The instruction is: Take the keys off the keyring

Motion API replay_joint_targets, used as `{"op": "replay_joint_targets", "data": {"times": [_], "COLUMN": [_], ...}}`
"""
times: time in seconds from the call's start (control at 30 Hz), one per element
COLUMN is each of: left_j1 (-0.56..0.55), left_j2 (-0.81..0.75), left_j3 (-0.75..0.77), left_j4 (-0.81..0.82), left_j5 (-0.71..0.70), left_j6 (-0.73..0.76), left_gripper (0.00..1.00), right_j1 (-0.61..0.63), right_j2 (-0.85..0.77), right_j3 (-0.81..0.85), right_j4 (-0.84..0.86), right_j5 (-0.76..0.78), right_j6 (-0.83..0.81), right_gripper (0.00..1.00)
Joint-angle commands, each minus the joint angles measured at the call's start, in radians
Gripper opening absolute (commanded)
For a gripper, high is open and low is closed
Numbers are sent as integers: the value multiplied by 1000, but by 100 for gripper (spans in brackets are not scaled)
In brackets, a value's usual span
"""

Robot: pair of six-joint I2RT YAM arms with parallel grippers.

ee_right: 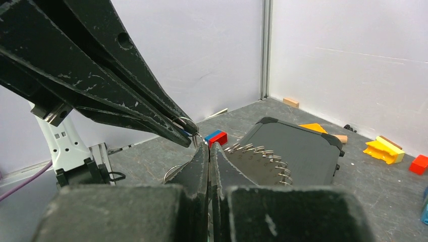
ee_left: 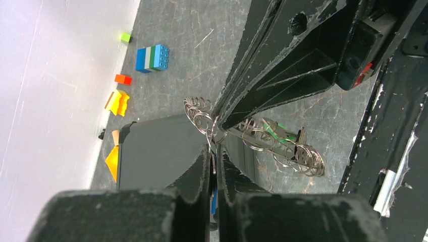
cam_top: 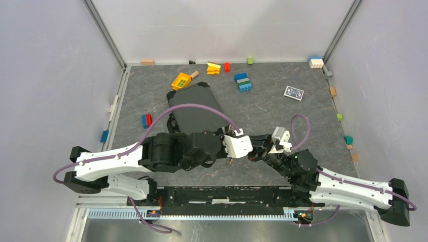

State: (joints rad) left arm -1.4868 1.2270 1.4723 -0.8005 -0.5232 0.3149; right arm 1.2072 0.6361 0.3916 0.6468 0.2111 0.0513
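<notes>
Top external view: the left gripper (cam_top: pixel 248 151) and the right gripper (cam_top: pixel 256 152) meet tip to tip over the near middle of the grey stone-patterned table (cam_top: pixel 282 116). They sit just on the near side of a black ribbed hard case (cam_top: pixel 194 108). What they pinch is too small to tell from here.

Left wrist view: the left gripper is clenched on a thin metal part of the large thin metal keyring (ee_left: pixel 262 143). Something blue shows between its fingers, perhaps the blue-headed key, though I cannot be sure. The right gripper's tips are clamped on the ring just beyond. From there a row of silvery loops carrying a small green tag (ee_left: pixel 276 132) trails off to the right, apparently lifted off the table.

Right wrist view: the silvery metal loops (ee_right: pixel 255 164) fan out just right of the right gripper's closed fingers, in front of the case.

The step in hand looks like working one key off the ring. The next move calls for one gripper to anchor the ring while the other slides the key towards the split.
</notes>
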Motion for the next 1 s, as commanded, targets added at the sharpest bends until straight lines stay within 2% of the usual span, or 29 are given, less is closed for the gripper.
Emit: {"op": "replay_joint_targets", "data": {"times": [0.0,0.7,0.87,0.97], "left_j1": [-15,-14,-14,-15], "left_j2": [-27,-27,-29,-33], "left_j3": [-4,-44,-49,-50], "left_j4": [-31,-31,-32,-32], "left_j5": [34,39,30,34], "left_j6": [-42,-79,-62,-44], "left_gripper": [2,2,2,2], "right_j1": [-26,-26,-26,-26], "right_j2": [-31,-88,-115,-119], "right_j3": [-20,-52,-39,-11], "right_j4": [48,73,0,-100], "right_j5": [215,256,64,-141], "right_j6": [-18,-22,-141,-217], "right_gripper": [0,0,0,18]}}
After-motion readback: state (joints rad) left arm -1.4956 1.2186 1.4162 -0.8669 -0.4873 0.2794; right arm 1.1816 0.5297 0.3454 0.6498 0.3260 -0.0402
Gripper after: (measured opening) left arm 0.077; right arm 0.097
